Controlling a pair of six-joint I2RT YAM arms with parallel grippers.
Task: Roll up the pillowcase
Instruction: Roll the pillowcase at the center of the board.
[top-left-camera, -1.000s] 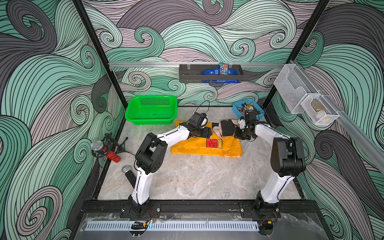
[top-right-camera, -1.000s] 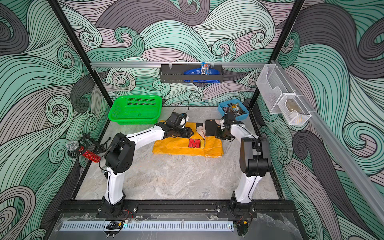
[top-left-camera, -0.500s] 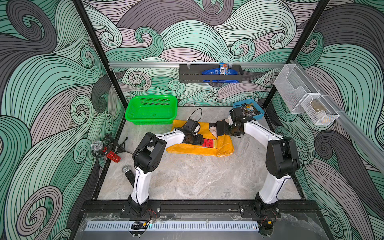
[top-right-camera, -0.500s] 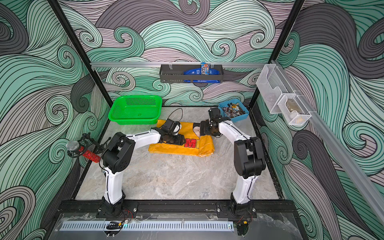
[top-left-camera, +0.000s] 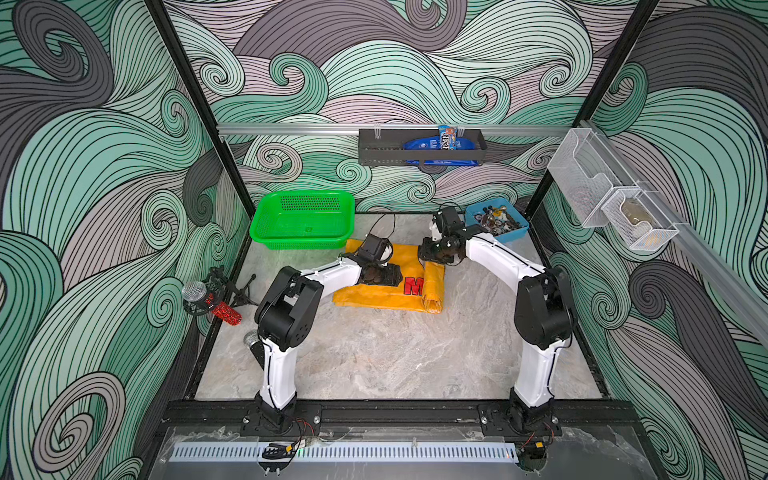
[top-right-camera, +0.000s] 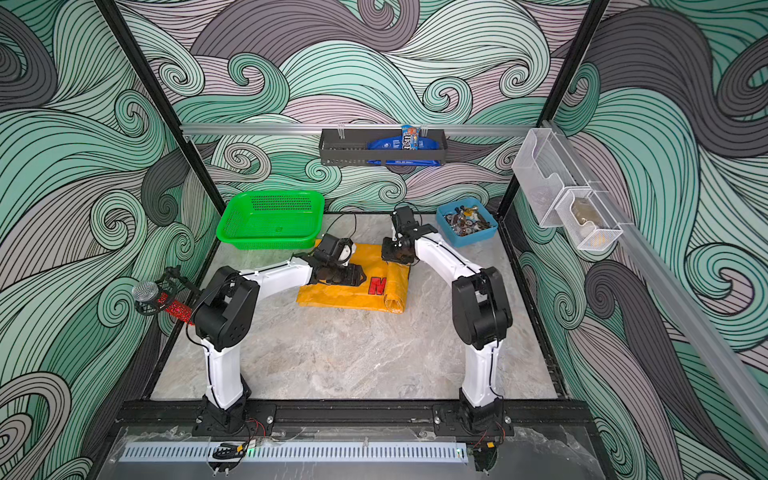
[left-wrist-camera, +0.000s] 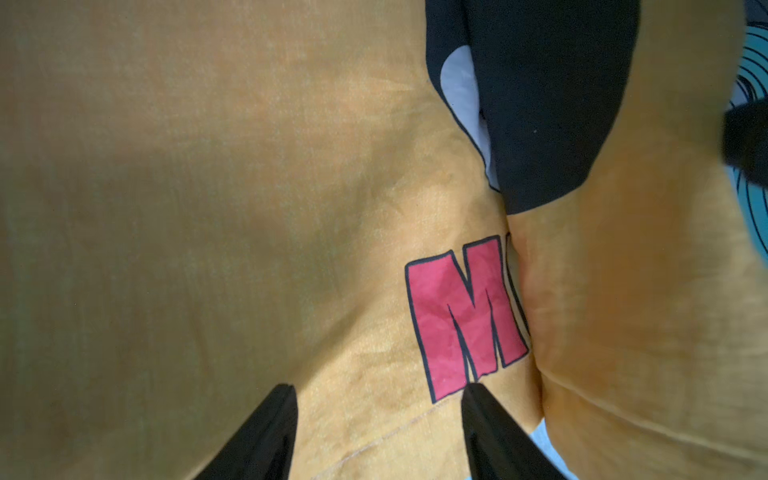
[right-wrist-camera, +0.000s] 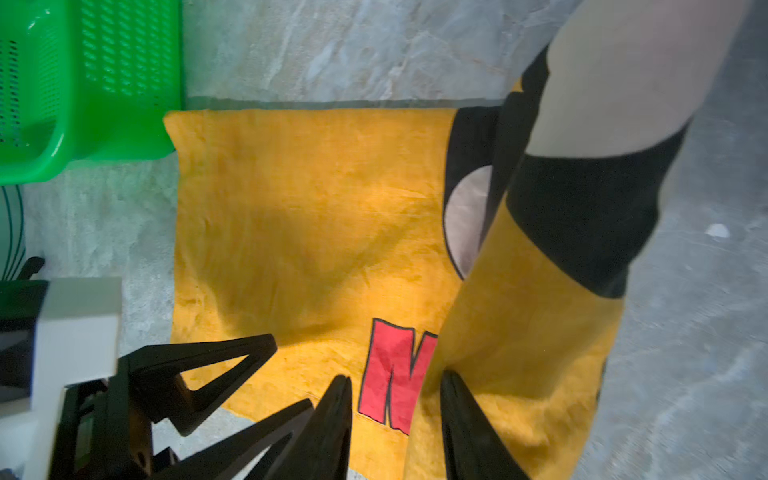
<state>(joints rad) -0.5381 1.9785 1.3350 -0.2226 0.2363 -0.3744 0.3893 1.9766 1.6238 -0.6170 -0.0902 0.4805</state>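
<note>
Mustard pillowcase (top-left-camera: 386, 291) mid-table, rolled right edge, roll axis near-far. My right gripper (right-wrist-camera: 395, 419) parted, empty, above roll's far end; left gripper (left-wrist-camera: 378, 419) wide, over flat cloth.

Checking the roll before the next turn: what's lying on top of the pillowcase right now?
A rolled fold of the pillowcase itself lies along one end, covering part of the red M. The left pincer hangs open above. What's under the roll is hidden.

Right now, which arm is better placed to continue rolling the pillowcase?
Probably the right: its hand, open, sits at the rolled edge of the pillowcase. The left hand, also open, is over the flat part.
</note>
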